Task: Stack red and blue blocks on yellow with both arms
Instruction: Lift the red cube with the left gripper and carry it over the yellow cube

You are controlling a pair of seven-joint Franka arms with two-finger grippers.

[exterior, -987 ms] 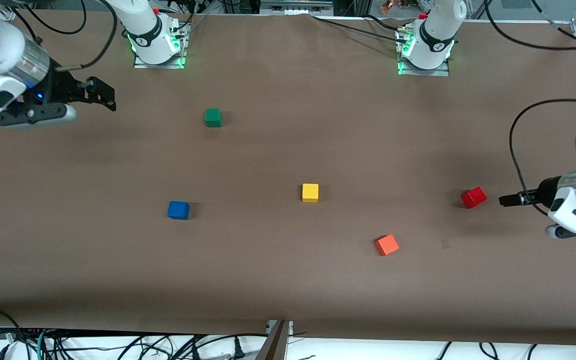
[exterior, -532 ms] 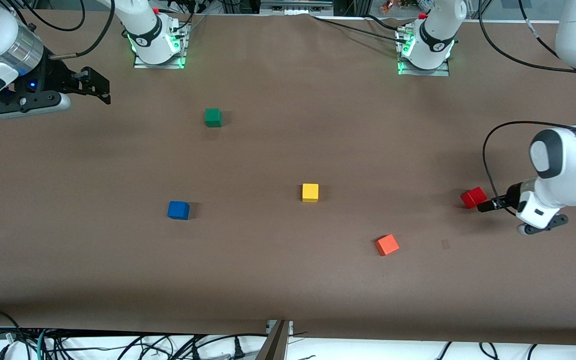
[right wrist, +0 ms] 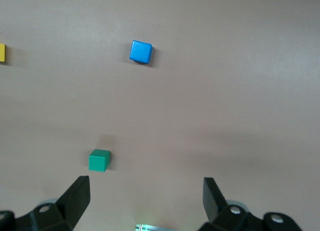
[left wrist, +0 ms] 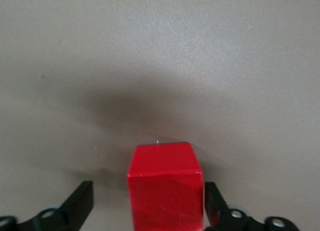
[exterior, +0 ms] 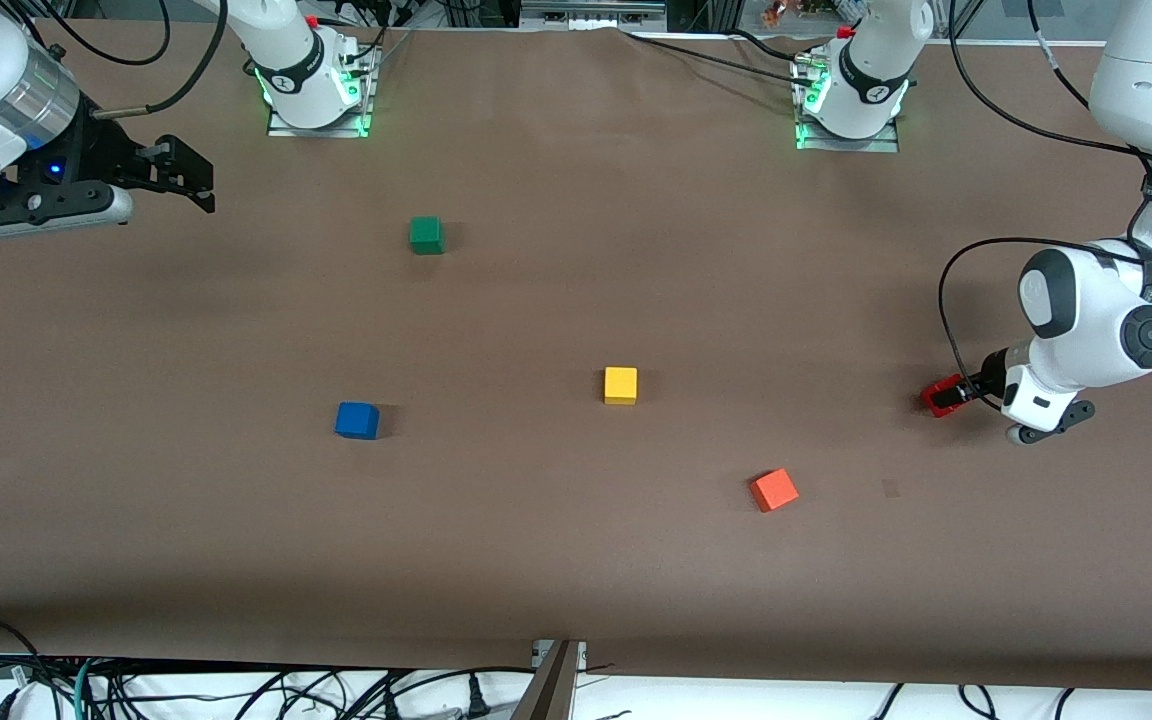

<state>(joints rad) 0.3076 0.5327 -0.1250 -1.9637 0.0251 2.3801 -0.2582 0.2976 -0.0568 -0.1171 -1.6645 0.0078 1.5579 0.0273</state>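
The red block (exterior: 936, 400) sits on the table near the left arm's end. My left gripper (exterior: 956, 393) is down at it, open, with the block (left wrist: 165, 186) between its fingers; one finger is close to the block's side and the other stands apart. The blue block (exterior: 357, 420) lies toward the right arm's end. The yellow block (exterior: 621, 385) sits mid-table. My right gripper (exterior: 188, 178) is open and empty, up over the table's right-arm end. Its wrist view shows the blue block (right wrist: 141, 51) and the yellow block's edge (right wrist: 2, 52).
A green cube (exterior: 426, 235) lies nearer the robot bases, also in the right wrist view (right wrist: 99, 160). An orange cube (exterior: 774, 490) lies nearer the front camera, between the yellow and red blocks. The brown table (exterior: 576, 560) carries nothing else.
My left gripper has moved in from the table's end to the red block and now has its fingers on either side of it. My right gripper has drifted slightly toward its end of the table.
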